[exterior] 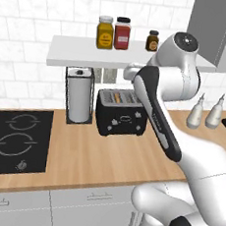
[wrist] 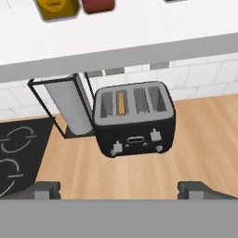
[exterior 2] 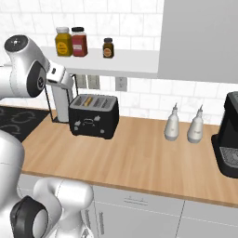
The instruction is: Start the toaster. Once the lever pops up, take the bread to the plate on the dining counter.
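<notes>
claw (wrist: 119,187): wide open, empty, hovering above and in front of toaster | toaster (wrist: 134,118): on bench against wall, just right of paper-towel holder (wrist: 69,106) | bread (wrist: 121,102): upright in second slot from left | relation: lever front lies ahead and below claw; slots run front-to-back | step: likely descend, press lever

White tiled wall (exterior 2: 139,18) is running behind a wood worktop (exterior 2: 139,158). A white shelf (exterior: 86,53) is carrying 3 jars (exterior: 113,32). Grey cabinet drawers (exterior: 26,209) are sitting below; a grey upper cabinet (exterior 2: 200,42) is hanging at right. Black cooktop (exterior: 13,139) is lying at left.
</notes>
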